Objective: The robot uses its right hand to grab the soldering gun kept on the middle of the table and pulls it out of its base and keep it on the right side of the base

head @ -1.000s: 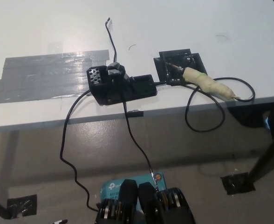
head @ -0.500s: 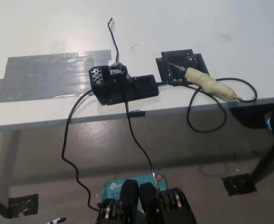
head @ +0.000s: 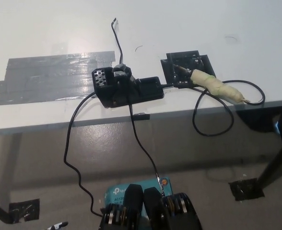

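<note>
Currently, with the right hand out of view and its grip untellable, the cream-taped soldering gun (head: pixel 217 86) is lying tip-in on the black square base (head: pixel 180 64), and its black looping cable (head: pixel 212 135) is hanging off the white table (head: pixel 256 48), likely risking a snag during pull-out.

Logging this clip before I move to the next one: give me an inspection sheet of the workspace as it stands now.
Surface: white table, with a patch of grey tape on its left part.
Job's things: soldering gun, handle wrapped in pale tape, tip resting in its black base near the table's front edge; not yet pulled out.
Clutter: black device left of the base.
Hands: a gripper's black fingers show at the bottom of the view.
Cables: gun's cable loops over the table's front edge; another cable drops from the black device to the floor; a thin wire runs up from it.
Surroundings: grey floor with black tape patches; a teal box below.
</note>
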Robot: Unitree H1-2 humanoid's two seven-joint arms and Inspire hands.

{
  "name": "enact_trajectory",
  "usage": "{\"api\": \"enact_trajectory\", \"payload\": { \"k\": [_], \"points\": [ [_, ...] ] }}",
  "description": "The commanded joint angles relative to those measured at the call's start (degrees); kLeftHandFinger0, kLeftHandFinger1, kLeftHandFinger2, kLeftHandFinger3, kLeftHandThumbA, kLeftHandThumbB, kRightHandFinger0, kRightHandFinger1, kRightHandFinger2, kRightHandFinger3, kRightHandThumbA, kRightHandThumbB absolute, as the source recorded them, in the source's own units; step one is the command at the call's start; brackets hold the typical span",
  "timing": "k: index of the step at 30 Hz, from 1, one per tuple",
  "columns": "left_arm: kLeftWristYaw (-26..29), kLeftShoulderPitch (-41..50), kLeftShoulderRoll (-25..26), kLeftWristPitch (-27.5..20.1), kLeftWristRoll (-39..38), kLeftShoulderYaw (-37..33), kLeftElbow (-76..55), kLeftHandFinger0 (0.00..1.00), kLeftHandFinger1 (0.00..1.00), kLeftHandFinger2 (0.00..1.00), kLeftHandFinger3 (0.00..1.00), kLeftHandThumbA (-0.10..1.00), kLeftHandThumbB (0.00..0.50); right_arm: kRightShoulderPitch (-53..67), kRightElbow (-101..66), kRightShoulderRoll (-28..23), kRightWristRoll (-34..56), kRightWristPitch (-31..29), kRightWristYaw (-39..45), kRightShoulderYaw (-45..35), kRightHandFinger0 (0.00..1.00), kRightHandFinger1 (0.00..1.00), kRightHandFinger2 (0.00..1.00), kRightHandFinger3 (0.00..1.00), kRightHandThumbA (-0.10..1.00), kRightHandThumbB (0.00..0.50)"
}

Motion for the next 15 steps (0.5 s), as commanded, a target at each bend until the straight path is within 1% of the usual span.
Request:
{"api": "enact_trajectory", "payload": {
  "k": [1,3,4,6,7,8,10,12,15],
  "points": [
    [-1.52,-0.2,1.69,0.76,0.21,0.17,-1.8,0.64,0.75,0.94,1.0,0.37,0.279,0.45,-1.77,-2.01,0.39,1.03,-1.75,0.04,1.0,1.0,1.0,1.0,0.58,0.129],
    [-1.34,-0.71,1.83,0.67,0.48,-0.2,-1.31,0.64,0.75,0.94,1.0,0.37,0.277,0.21,-1.71,-2.13,0.41,1.57,-2.03,-0.05,1.0,1.0,1.0,1.0,0.59,0.13],
    [-1.52,-0.85,1.8,0.75,0.24,-0.11,-0.93,0.66,0.76,0.96,1.0,0.36,0.271,0.23,-1.8,-2.06,0.35,1.81,-2.26,-0.17,1.0,1.0,1.0,1.0,0.59,0.128],
    [-1.62,-0.92,1.9,0.76,0.41,-0.23,-0.97,0.66,0.77,0.95,1.0,0.37,0.275,0.15,-1.6,-2.1,0.5,1.97,-2.4,-0.15,1.0,1.0,1.0,1.0,0.61,0.132],
    [-1.59,-0.9,1.98,0.76,0.64,-0.37,-1.11,0.67,0.77,0.96,1.0,0.37,0.272,0.13,-1.47,-2.19,0.44,2.0,-2.43,-0.1,1.0,1.0,1.0,1.0,0.61,0.124],
    [-1.54,-0.9,2.01,0.76,0.61,-0.42,-1.09,0.66,0.76,0.94,1.0,0.38,0.278,0.04,-1.23,-2.32,0.56,2.08,-2.36,-0.02,1.0,1.0,1.0,1.0,0.62,0.122],
    [-1.53,-0.91,2.07,0.76,0.66,-0.53,-1.21,0.66,0.76,0.95,1.0,0.38,0.273,-0.01,-0.92,-2.3,0.8,1.81,-2.51,-0.07,1.0,1.0,1.0,1.0,0.62,0.127],
    [-1.38,-0.26,1.85,0.76,0.33,-0.11,-1.55,0.67,0.77,0.95,1.0,0.36,0.276,0.09,-0.61,-2.49,1.03,1.5,-2.43,0.13,1.0,1.0,1.0,1.0,0.63,0.114],
    [-1.43,-0.3,1.72,0.76,-0.06,0.19,-1.82,0.65,0.76,0.95,1.0,0.36,0.277,-0.17,-0.59,-2.72,0.82,1.82,-2.39,0.35,1.0,1.0,1.0,1.0,0.64,0.12]
  ]
}}
